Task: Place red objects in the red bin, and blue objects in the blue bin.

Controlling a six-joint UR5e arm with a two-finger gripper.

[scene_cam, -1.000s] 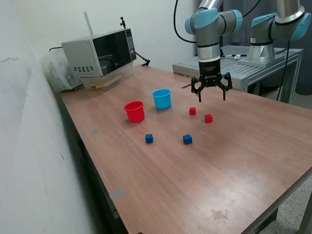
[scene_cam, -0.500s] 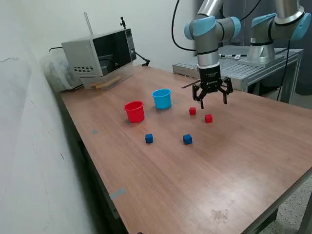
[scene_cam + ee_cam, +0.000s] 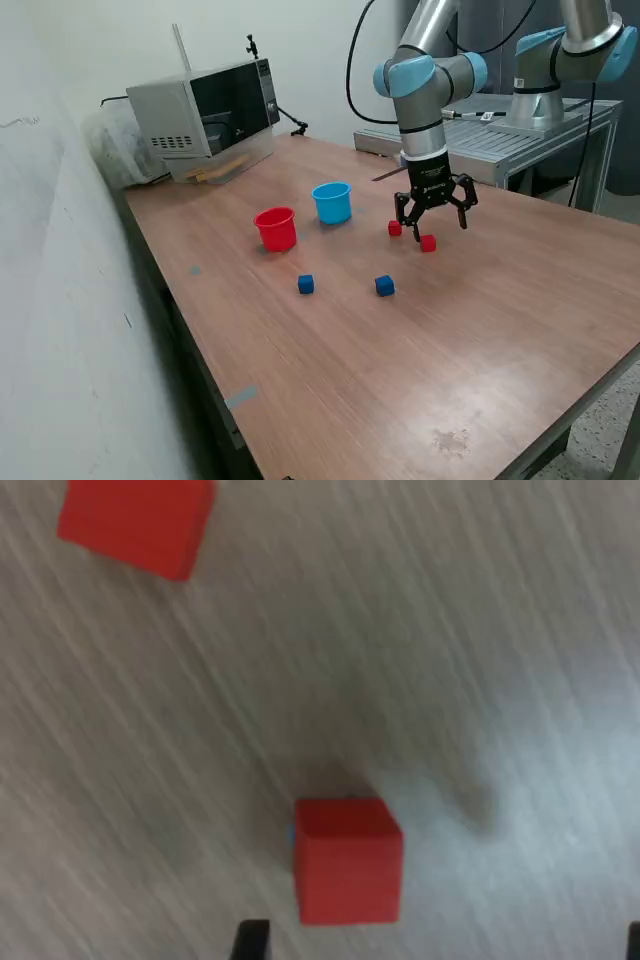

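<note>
1. Exterior view: the tool (image 3: 437,224) hangs low over the tabletop (image 3: 420,350) w/ fingers spread wide apart, holding nothing. It sits right above the two red cubes, prob. because one of them is the pick target
2. Same view: near red cube (image 3: 428,243) lies just below the tool; other red cube (image 3: 395,229) is just beside it toward the exterior view's left. Both rest on the wood, not in any bin
3. Red bin (image 3: 276,228) and blue bin (image 3: 332,202) stand upright side by side, further to the exterior view's left, mouths up so cubes can be dropped in. Can't see inside them from this angle
4. Two blue cubes sit nearer the camera: one (image 3: 306,285) below the red bin, one (image 3: 385,286) below the red cubes. Well apart from each other, so each leaves room for the fingers
5. A microwave (image 3: 205,105) sits at the far corner, away from the work
6. Wrist view: one red cube (image 3: 348,860) sits close to the frame edge where a dark fingertip (image 3: 250,938) shows; the cube is off to one side of the gap's middle, so I judge alignment isn't finished. Second red cube (image 3: 135,522) is at the far corner. Picture is a bit blurred
7. Task stage, my guess: first pick, nothing sorted yet
</note>
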